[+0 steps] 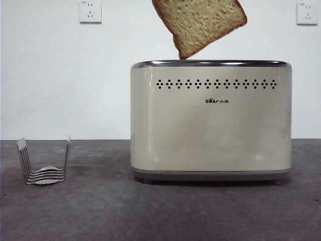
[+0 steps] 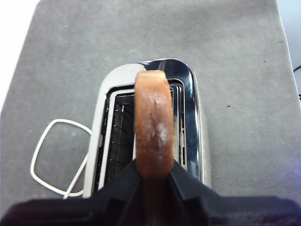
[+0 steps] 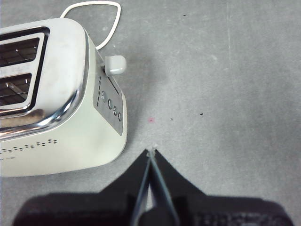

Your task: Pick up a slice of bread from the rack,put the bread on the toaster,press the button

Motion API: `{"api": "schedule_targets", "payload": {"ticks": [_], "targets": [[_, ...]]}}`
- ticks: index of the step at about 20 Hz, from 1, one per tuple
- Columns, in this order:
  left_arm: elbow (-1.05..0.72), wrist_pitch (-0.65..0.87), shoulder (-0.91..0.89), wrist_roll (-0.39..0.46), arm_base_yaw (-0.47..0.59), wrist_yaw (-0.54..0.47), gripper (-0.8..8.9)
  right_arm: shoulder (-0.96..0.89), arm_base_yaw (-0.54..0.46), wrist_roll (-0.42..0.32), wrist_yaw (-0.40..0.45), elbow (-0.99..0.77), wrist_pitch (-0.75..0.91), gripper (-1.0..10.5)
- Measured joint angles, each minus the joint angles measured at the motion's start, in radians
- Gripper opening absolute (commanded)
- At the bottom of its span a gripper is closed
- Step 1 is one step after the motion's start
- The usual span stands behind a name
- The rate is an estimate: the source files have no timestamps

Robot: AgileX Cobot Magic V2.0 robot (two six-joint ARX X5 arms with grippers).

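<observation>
The slice of bread point(image 1: 200, 22) hangs tilted just above the cream toaster point(image 1: 210, 125), its lower corner close to the chrome top rim. In the left wrist view my left gripper point(image 2: 153, 172) is shut on the bread point(image 2: 153, 127), whose brown crust edge lines up over the toaster's slots point(image 2: 120, 136). The wire rack point(image 1: 44, 163) stands with no bread in it at the left of the table. My right gripper point(image 3: 151, 153) is shut on nothing, hovering over the mat beside the toaster's end, near its lever point(image 3: 115, 64) and row of buttons point(image 3: 111, 104).
The toaster's white power cord point(image 2: 51, 155) loops on the grey mat behind it. Two wall sockets point(image 1: 90, 11) sit on the white wall at the back.
</observation>
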Motion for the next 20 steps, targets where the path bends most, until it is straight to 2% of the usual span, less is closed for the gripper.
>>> {"api": "schedule_targets", "payload": {"ticks": [6, 12, 15, 20], "targets": [[0.0, -0.013, 0.066, 0.0, -0.001, -0.011, -0.1, 0.0, 0.0, -0.023, 0.0, 0.0, 0.0, 0.0], [0.0, -0.022, 0.11, 0.005, -0.021, -0.082, -0.1, 0.0, 0.0, -0.026, 0.001, 0.0, 0.003, 0.0], [0.003, -0.029, 0.127, 0.012, -0.053, -0.15, -0.1, 0.0, 0.0, -0.027, 0.001, 0.0, 0.006, 0.0], [0.005, -0.027, 0.18, 0.013, -0.083, -0.189, -0.1, 0.0, 0.0, -0.048, 0.001, 0.0, 0.005, 0.0]]}}
